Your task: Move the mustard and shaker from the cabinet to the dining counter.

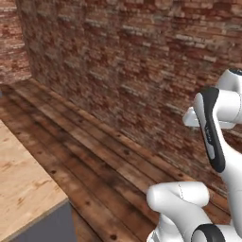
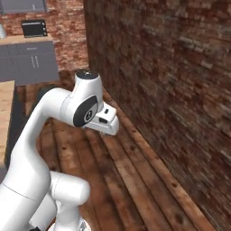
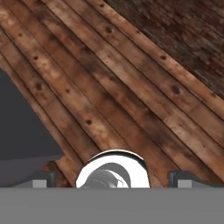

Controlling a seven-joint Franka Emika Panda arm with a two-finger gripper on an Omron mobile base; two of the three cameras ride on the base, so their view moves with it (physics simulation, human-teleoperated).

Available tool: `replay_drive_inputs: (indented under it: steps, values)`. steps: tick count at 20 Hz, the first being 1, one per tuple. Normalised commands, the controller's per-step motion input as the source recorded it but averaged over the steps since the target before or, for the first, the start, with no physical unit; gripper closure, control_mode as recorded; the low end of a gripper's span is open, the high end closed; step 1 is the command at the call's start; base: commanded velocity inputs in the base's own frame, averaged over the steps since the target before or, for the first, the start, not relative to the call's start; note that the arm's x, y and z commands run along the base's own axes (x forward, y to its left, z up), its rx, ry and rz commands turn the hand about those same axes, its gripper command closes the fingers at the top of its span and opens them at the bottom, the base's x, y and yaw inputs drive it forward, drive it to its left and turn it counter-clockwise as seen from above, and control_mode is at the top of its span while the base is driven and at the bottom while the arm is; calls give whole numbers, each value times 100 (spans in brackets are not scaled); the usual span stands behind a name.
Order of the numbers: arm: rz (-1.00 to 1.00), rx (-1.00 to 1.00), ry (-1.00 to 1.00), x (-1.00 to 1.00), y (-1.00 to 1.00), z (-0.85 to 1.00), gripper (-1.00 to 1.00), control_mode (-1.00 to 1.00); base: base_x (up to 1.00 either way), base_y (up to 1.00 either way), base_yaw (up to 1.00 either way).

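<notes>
Travel is the step in hand: beside the brick wall [image 1: 123, 61], a wood desk [image 1: 23, 184] corner is showing. Right base view: far grey drawer units [image 2: 31, 61] are waiting beyond that wall. Hand view: pincer [image 3: 112, 183] is standing open, empty, over floorboards [image 3: 109, 87]; mustard and shaker unseen, so steer toward cabinets, arm tucked.

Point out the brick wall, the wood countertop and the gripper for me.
brick wall [image 1: 132, 61], left base view, mid face.
wood countertop [image 1: 21, 184], left base view, bare top.
gripper [image 3: 112, 180], hand view, midway between fingertips.
</notes>
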Motion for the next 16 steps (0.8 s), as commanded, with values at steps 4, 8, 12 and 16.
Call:
replay_drive_inputs:
  steps: [4,8,12,16]
  values:
    - [0,0,0,0,0,0,-100,100,75,-15,40]
    - [0,0,0,0,0,0,-100,100,78,-18,34]
    - [0,0,0,0,0,0,-100,100,77,-15,39]
    - [0,0,0,0,0,0,-100,100,73,-18,36]
